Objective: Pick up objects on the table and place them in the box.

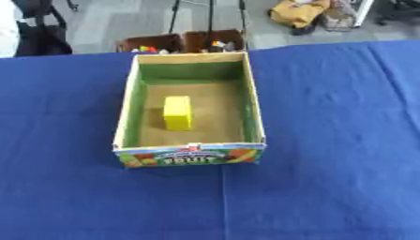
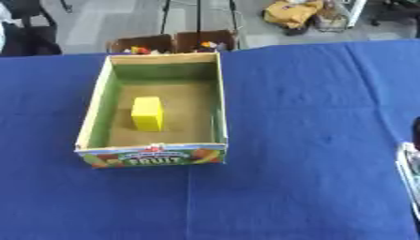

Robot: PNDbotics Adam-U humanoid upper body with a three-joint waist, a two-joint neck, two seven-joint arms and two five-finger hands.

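An open cardboard box with green inner walls (image 2: 97,101) sits on the blue cloth-covered table (image 2: 303,117), left of centre. A yellow rectangular block (image 2: 147,113) lies inside. Something pale shows at the right edge (image 2: 410,173), unclear.

Open-topped box (image 1: 190,152), yellow block (image 1: 177,112) inside, walls around.

A block (image 1: 177,112) lies inside the box (image 1: 125,112), left of centre, on the table (image 1: 328,140).
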